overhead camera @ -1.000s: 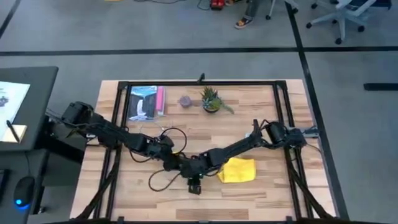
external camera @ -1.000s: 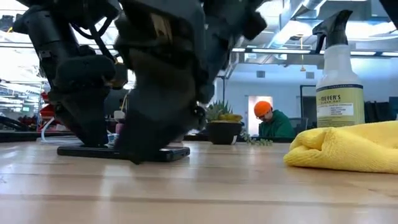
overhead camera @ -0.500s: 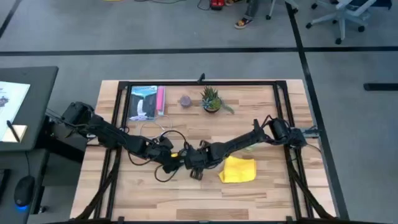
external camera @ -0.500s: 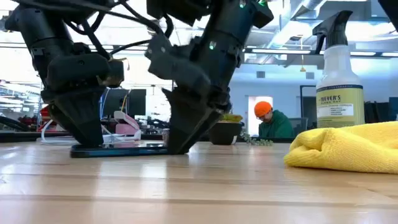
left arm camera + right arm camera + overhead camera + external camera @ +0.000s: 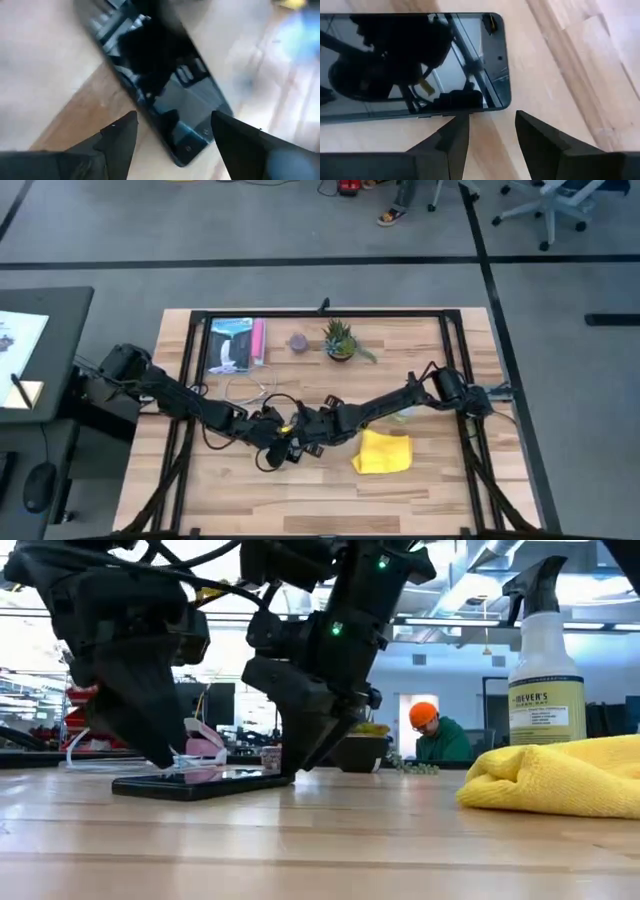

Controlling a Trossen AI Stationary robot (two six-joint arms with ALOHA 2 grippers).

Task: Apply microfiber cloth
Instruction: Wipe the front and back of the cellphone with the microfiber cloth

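Right now both grippers, L (image 5: 283,451) and R (image 5: 310,442), hang fingers apart over the phone (image 5: 200,783) mid-table, cloth (image 5: 382,452) untouched just beside, toward the table's right edge, nearer R.

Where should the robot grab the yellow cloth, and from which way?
Probably from straight above. The microfiber cloth lies loosely bunched on the table, so its raised rounded fold on the side facing the phone gives the fingers something to pinch. The right gripper, open by the phone, is nearest; the left gripper is open there too.
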